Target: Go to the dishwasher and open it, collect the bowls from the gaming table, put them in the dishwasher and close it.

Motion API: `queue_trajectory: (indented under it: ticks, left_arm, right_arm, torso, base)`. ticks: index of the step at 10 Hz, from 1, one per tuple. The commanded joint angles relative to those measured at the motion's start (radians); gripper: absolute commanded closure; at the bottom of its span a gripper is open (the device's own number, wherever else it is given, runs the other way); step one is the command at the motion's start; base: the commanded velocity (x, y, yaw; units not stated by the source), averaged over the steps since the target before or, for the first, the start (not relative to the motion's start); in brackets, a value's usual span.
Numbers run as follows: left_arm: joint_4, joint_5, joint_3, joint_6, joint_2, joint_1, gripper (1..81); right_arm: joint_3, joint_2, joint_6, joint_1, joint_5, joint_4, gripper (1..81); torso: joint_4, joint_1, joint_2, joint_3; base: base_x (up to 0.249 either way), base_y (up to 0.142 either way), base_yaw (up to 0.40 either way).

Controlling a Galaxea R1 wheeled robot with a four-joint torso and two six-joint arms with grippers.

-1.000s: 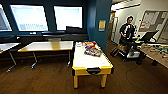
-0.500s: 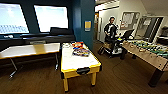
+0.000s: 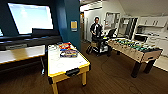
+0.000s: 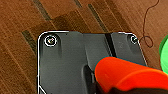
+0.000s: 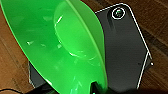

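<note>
Right wrist view gives me the green bowl held edge-on at my right gripper, an orange bowl sits at my left, both carried over wood floor, while the gaming table lies ahead-left, long axis running away.

A dark teal wall carries a bright window at ten o'clock. Brown wood floor spreads below. A white-topped table stands at nine o'clock, a foosball table at three o'clock, white cabinets at two o'clock.
</note>
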Motion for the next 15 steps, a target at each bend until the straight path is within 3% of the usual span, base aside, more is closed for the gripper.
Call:
queue_trajectory:
  ticks: [1, 15]
  left_arm:
    - [0.01, 0.032, 0.002, 0.003, -0.006, -0.044, 81.1]
    - [0.012, 0.044, 0.002, 0.004, 0.0, -0.044, 81.1]
  right_arm:
    - [0.008, 0.006, -0.007, 0.029, -0.082, -0.02, 81.1]
    - [0.008, 0.017, -0.007, 0.033, -0.082, -0.037, 81.1]
  torso:
    - [0.0, 0.0, 0.0, 0.0]
    - [0.0, 0.0, 0.0, 0.0]
  base:
    - [0.0, 0.0, -0.392]
    - [0.0, 0.0, -0.392]
